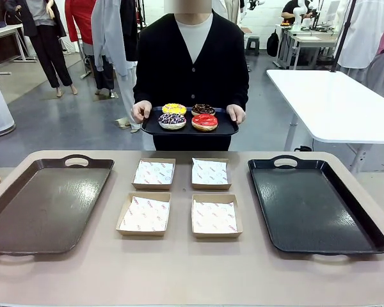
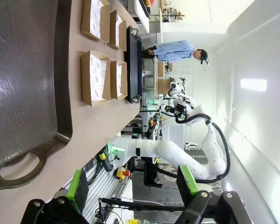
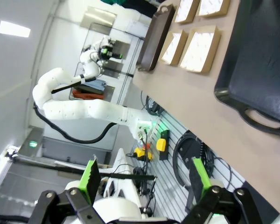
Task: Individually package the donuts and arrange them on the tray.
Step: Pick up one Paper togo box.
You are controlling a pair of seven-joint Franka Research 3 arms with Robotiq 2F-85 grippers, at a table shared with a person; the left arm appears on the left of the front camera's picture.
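Prep step, nothing packaged yet: all four donuts (image 1: 188, 116) sit on the small dark tray (image 1: 229, 130) the person holds beyond the table's far edge, well apart from the paper-lined boxes (image 1: 144, 214) \- my left gripper (image 2: 133, 183) and right gripper (image 3: 145, 175) both gape empty off the near side \- next I likely need a donut within reach to box

table (image 1: 192, 276): beige | left: brown tray (image 1: 45, 204) | middle: four paper-lined boxes (image 1: 144, 213) | right: black tray (image 1: 313, 204)

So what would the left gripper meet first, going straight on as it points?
Nothing close: the left gripper, jaws open, points alongside the table; the right arm lies roughly ahead, though depth is unclear.
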